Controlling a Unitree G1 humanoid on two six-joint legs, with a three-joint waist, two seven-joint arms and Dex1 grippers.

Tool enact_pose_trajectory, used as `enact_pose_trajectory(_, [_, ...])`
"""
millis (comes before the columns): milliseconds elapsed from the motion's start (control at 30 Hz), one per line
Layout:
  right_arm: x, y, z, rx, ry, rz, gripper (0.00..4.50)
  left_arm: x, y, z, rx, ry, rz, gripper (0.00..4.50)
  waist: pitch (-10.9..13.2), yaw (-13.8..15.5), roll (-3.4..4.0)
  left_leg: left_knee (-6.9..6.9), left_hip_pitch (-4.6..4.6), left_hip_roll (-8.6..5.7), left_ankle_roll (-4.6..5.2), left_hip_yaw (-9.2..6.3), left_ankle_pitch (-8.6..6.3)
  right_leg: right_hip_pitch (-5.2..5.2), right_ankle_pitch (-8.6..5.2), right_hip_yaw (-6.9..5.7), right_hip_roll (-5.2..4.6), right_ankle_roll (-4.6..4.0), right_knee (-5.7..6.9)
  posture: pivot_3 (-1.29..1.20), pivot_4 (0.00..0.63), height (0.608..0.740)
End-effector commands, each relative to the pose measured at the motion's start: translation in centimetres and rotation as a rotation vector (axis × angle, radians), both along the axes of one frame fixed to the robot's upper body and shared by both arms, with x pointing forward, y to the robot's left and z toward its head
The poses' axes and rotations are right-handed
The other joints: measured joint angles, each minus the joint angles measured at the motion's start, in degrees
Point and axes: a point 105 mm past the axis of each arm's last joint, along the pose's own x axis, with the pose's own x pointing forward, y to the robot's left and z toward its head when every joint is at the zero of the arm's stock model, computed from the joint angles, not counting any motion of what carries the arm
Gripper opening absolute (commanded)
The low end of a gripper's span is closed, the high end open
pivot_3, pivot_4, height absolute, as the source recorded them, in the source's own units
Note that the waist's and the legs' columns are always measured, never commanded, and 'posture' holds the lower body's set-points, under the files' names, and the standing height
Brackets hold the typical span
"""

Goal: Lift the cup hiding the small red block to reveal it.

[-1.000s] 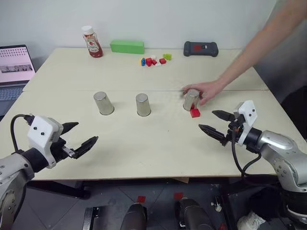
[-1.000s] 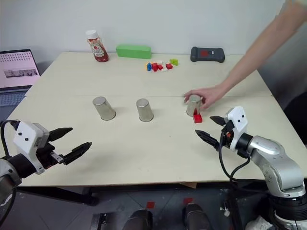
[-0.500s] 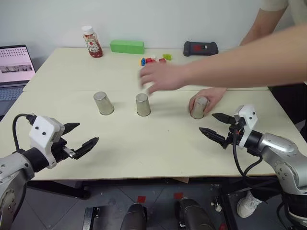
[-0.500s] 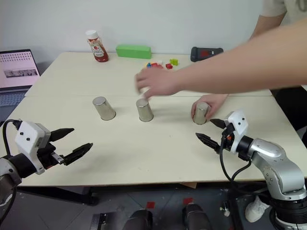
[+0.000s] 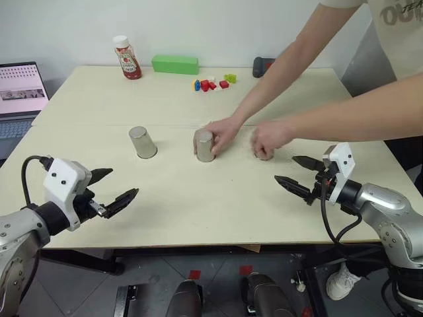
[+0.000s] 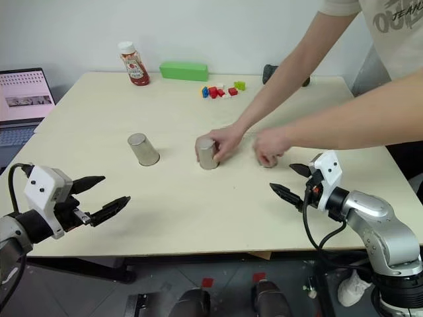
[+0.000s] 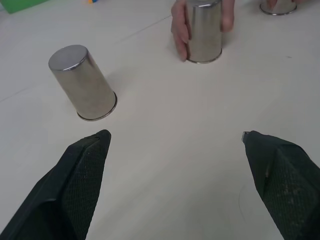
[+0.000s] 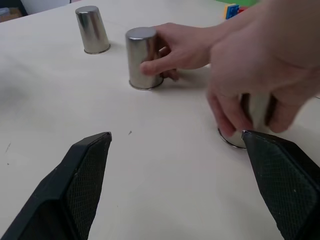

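Three steel cups stand upside down in a row on the table. The left cup (image 5: 142,142) stands free. A person's hand grips the middle cup (image 5: 205,146), and another hand covers the right cup (image 5: 263,154), whose rim peeks out under the fingers (image 8: 231,140). The small red block is hidden. My left gripper (image 5: 122,183) hovers open over the near left of the table, well short of the left cup (image 7: 82,82). My right gripper (image 5: 286,169) is open too, just in front of the covered right cup, and holds nothing.
The person's two arms (image 5: 317,119) reach in from the right over the table's middle. Along the far edge are a ketchup bottle (image 5: 125,58), a green box (image 5: 175,64), several coloured bricks (image 5: 213,83) and a black device (image 5: 260,65). A laptop (image 5: 20,92) sits at the left.
The red block lay beside the tilted right cup; the hand set that cup over it. A second hand reached in and took the middle cup, shifting it slightly right. Both grippers stayed still.
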Motion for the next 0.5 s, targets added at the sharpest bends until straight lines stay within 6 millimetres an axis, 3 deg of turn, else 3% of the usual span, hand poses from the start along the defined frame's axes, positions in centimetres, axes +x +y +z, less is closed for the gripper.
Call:
enact_pose_trajectory(33, [-0.3,1.1,1.8,0.022,-0.069,0.035,4.44,0.1,-0.6,0.9,-0.001,-0.032,-0.027,4.50,0.0,0.0,0.00,0.00,0.00,0.00,0.00,0.00,0.00,0.00,0.00,0.00,0.00,0.00,0.00,0.00,0.150,0.740])
enact_pose_trajectory(300, [-0.5,3.8,2.5,0.058,-0.081,0.147,4.44,0.4,-1.7,1.3,-0.047,-0.042,-0.051,4.50,0.0,0.0,0.00,0.00,0.01,0.00,0.00,-0.02,0.00,0.00,0.00,-0.02,0.00,0.00,0.01,0.00,0.150,0.740])
enact_pose_trajectory(500, [-1.5,5.2,3.1,0.029,-0.077,0.246,4.44,2.1,-3.4,0.9,-0.061,-0.028,-0.076,4.50,0.0,0.1,0.00,0.01,-0.02,-0.01,0.00,-0.04,0.00,0.01,0.01,-0.03,0.00,0.01,0.00,0.00,0.150,0.740])
